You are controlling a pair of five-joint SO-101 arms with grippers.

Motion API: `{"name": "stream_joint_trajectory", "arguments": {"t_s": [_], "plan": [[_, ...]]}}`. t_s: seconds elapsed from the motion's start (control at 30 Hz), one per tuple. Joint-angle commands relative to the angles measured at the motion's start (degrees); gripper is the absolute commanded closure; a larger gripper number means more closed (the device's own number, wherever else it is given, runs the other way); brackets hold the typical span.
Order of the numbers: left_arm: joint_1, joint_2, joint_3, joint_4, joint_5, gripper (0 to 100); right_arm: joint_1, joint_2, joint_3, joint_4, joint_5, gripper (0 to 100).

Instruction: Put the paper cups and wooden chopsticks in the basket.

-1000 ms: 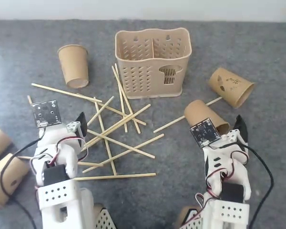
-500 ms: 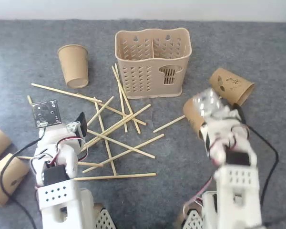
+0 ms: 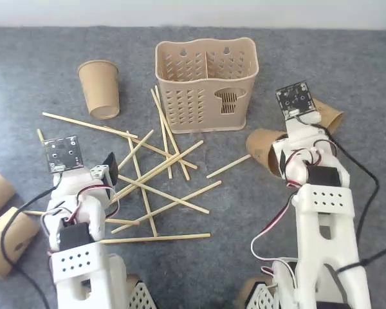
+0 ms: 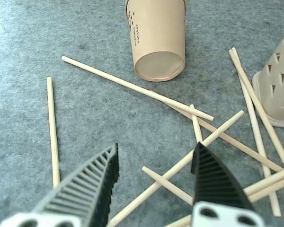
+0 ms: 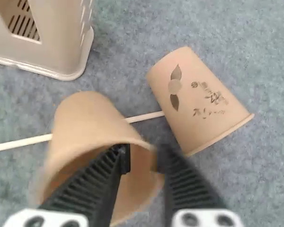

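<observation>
A paper cup [image 3: 262, 149] lies on its side to the right of the tan basket [image 3: 206, 84]. In the right wrist view my right gripper [image 5: 142, 153] is narrowly open and straddles this cup's [image 5: 90, 123] rim, one finger inside the mouth and one outside. A printed cup [image 5: 199, 101] lies just beyond it. My left gripper [image 4: 156, 149] is open and holds nothing, low over scattered wooden chopsticks [image 3: 154, 180]. Ahead of it another cup [image 4: 156, 38] lies on its side, left of the basket [image 3: 100, 89].
Two more cups [image 3: 6, 219] lie at the table's left edge beside the left arm. One chopstick [image 3: 228, 166] runs out from under the cup that the right gripper straddles. The basket [image 5: 52, 38] has two compartments, both open at the top.
The right arm has moved slightly further forward at the cup on its side, which shifted slightly left. The left arm has not moved.
</observation>
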Motion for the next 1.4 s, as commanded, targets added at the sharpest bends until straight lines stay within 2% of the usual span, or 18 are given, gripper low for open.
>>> {"name": "stream_joint_trajectory", "arguments": {"t_s": [0.0,0.43,0.67,0.8,0.97,1.2,1.37], "plan": [[-0.1,-1.0,-0.5,-1.7,-0.7,76,-0.7,0.1,-6.3,4.4,-0.8,97.2],[-0.1,-1.0,-0.4,-1.6,-0.7,76,-1.7,0.2,-18.2,17.0,-1.5,99.0],[-0.1,-1.0,-0.3,-1.5,-0.8,76,-1.3,5.0,-17.1,23.6,9.9,98.6],[-0.1,-1.0,0.0,-1.7,-0.8,76,3.3,3.1,-16.4,29.4,18.2,97.0],[-0.1,-1.0,0.0,-1.8,-0.8,76,8.7,-3.2,-9.7,31.2,26.6,85.1],[-0.1,-1.0,0.0,-1.8,-0.8,76,10.3,-24.1,6.3,31.9,35.1,83.9],[-0.1,-1.0,0.0,-1.8,-0.8,76,10.1,-37.1,22.1,22.6,37.6,71.6]]}}
